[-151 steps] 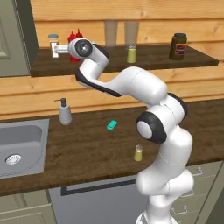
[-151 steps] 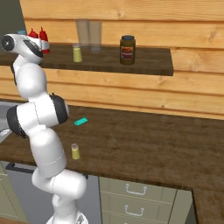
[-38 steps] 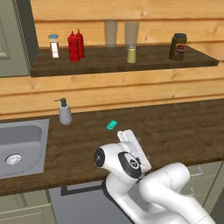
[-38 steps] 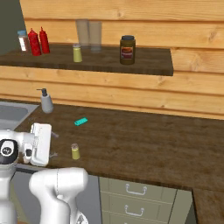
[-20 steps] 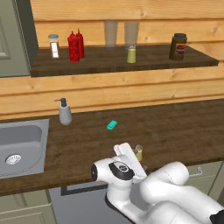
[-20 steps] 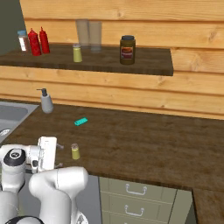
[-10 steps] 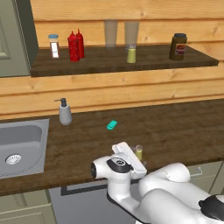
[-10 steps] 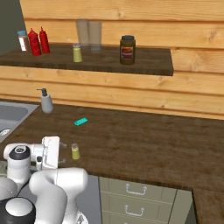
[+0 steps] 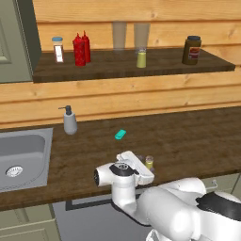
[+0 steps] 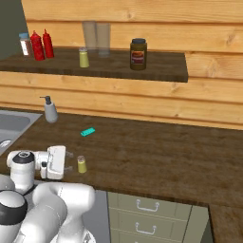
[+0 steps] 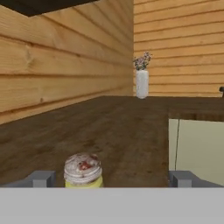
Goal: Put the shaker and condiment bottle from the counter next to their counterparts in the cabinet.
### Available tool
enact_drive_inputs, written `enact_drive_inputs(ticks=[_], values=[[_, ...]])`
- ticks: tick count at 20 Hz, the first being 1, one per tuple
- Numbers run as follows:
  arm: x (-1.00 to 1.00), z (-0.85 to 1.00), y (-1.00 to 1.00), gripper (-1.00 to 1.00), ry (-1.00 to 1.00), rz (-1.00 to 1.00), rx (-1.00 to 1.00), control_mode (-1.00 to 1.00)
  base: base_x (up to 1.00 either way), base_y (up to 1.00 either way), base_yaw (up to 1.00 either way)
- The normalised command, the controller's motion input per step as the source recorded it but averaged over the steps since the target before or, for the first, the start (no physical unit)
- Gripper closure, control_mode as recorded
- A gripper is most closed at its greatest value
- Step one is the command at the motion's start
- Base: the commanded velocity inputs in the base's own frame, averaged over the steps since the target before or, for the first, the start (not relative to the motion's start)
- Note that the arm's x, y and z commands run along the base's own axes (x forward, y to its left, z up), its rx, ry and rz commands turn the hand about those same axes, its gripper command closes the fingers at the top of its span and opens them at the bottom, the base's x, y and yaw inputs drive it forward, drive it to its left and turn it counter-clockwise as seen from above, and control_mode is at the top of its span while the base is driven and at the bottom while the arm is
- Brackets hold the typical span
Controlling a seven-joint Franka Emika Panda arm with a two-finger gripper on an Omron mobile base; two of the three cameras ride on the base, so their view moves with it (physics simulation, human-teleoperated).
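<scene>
So the tool (image 10: 71, 161) is down low at the front edge of the surface (image 10: 156, 152) with its fingers spread wide and nothing between them, pointing sideways along it. The shaker (image 10: 81, 164) stands upright right in front of it, just off the fingertips and a bit toward one finger (image 11: 41, 178) in the hand view, so I'd guess a short level push forward brackets it. It's a stubby yellow-olive cylinder with a scuffed grey cap, its twin (image 10: 83, 57) up on the cabinet (image 10: 156, 66) shelf.
</scene>
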Motion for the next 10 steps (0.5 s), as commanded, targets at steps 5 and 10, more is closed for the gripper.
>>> enact_drive_inputs(ticks=[5,10], values=[[0.02,0.0,0.0,-1.0,0.05,0.0,-0.02,-1.0,0.0,0.0,0.0],[0.05,0.0,0.0,-1.0,0.06,0.0,0.0,-1.0,0.0,0.0,0.0]])
